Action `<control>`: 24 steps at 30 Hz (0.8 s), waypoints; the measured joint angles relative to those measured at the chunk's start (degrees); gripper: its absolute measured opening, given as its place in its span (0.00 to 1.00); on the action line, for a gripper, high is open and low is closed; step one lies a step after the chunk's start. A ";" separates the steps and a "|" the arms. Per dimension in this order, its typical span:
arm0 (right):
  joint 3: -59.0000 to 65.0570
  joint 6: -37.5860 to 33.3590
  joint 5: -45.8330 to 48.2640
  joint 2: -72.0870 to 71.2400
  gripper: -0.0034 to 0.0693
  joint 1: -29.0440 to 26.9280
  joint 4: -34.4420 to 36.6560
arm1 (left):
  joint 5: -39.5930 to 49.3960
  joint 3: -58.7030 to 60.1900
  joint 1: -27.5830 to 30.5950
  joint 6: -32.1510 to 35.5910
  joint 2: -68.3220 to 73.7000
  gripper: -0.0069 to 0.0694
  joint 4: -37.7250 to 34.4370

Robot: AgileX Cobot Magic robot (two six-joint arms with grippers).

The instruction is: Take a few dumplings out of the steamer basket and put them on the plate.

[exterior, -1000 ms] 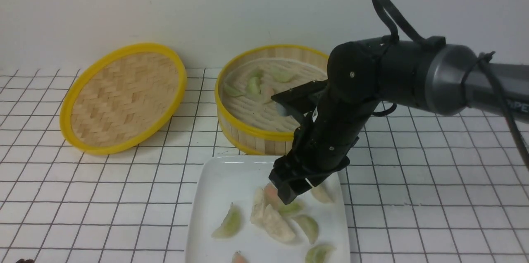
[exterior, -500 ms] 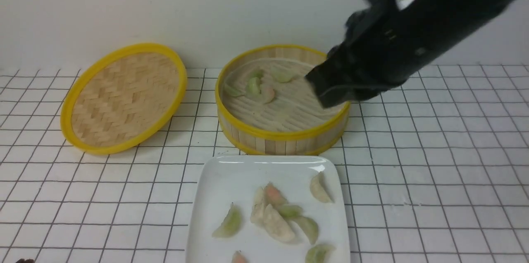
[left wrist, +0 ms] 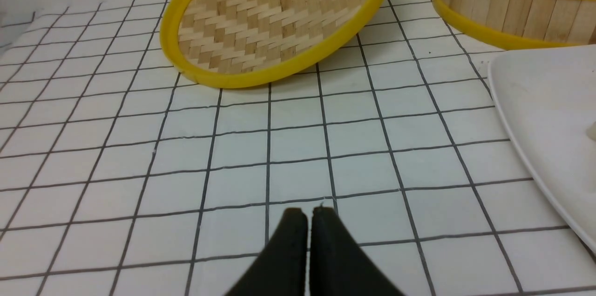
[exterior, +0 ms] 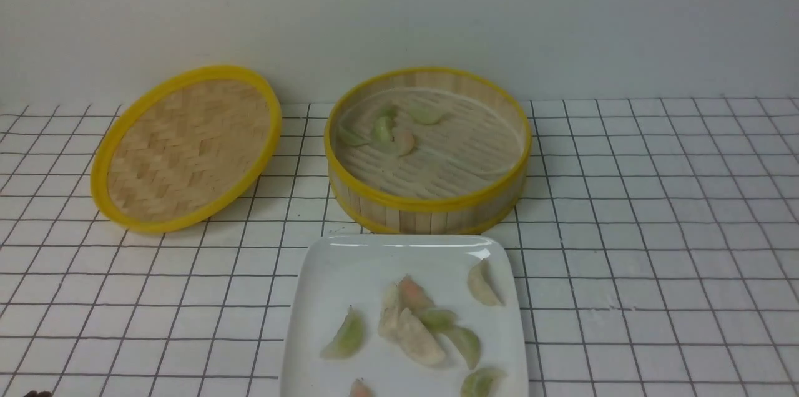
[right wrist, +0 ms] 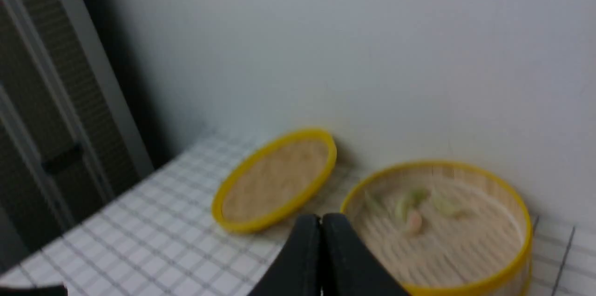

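the dumplings look soft, slippery, light: pinch gently across the belly. both pincers, left pincer and right pincer, are closed, empty.

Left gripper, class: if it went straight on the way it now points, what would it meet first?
Probably the woven bamboo lid. The left gripper, fingers shut, points low across bare tiled tabletop toward it, though depth is uncertain.

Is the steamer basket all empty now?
No, a few dumplings lie clustered on the slatted floor of the steamer basket, toward its far left side.
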 joint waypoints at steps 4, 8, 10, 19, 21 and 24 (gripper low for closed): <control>12.66 0.10 -9.80 -14.41 0.03 0.00 0.00 | 0.00 0.00 0.00 0.00 0.00 0.08 0.00; 20.62 1.80 -12.75 -24.18 0.03 0.00 0.04 | 0.00 0.00 0.06 0.00 0.00 0.08 0.00; 22.32 2.64 -13.02 -24.63 0.03 0.00 0.06 | 0.00 0.00 0.05 0.00 -0.05 0.08 -0.06; 24.05 1.47 -12.99 -23.50 0.03 0.00 -0.66 | 0.00 0.00 0.05 0.00 -0.07 0.08 -0.06; 24.05 1.11 -12.99 -23.49 0.03 0.00 -1.90 | 0.00 0.00 0.05 0.00 -0.07 0.08 -0.06; 24.05 0.77 -12.99 -23.49 0.03 0.00 -4.50 | 0.00 0.00 0.05 0.00 -0.07 0.08 -0.06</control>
